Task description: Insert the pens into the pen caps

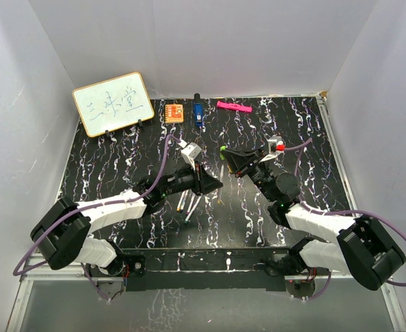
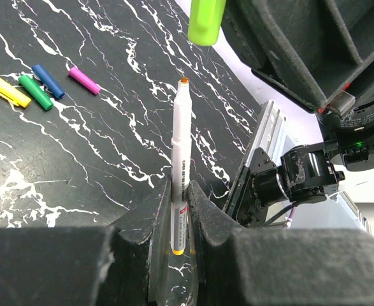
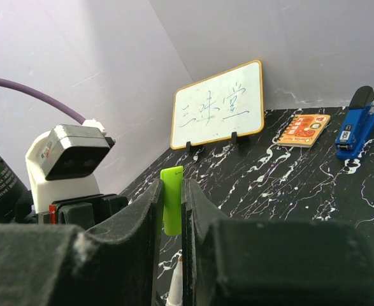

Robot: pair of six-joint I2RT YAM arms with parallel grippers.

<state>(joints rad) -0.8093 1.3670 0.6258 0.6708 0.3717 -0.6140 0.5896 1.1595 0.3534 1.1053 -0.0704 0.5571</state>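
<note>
1. The pen (image 2: 181, 146) in play has a thin white barrel with small print along it. It has a small orange tip at the far end and an orange band at the rear.
2. It sticks straight out from the left gripper (image 2: 180, 191), whose fingers are closed on the rear part of the barrel.
3. The lime cap (image 3: 172, 201) is a short, bright green cylinder. The right gripper (image 3: 171, 185) pinches it, with its upper end showing above the fingers.
4. The pen's tip and the lime cap are near each other but apart. In the left wrist view the cap hangs above and to the right of the tip, with a gap between them.
5. Four loose caps lie close together and roughly parallel on the tabletop (image 1: 106, 166): a yellow cap (image 2: 8, 90), a darker green cap (image 2: 35, 92), a blue cap (image 2: 48, 81) and a magenta cap (image 2: 85, 80).
6. The spare pens (image 1: 186, 202) lie side by side on the tabletop, just nearer the bases than the left gripper.
7. The left arm reaches diagonally from the near left corner towards the middle. The right arm bends in from the near right. The two grippers face each other over the middle of the tabletop.
8. Along the back edge stand a whiteboard (image 1: 113, 104), an orange block (image 1: 174, 112), a blue stapler (image 1: 198, 111) and a pink bar (image 1: 234, 106).
</note>
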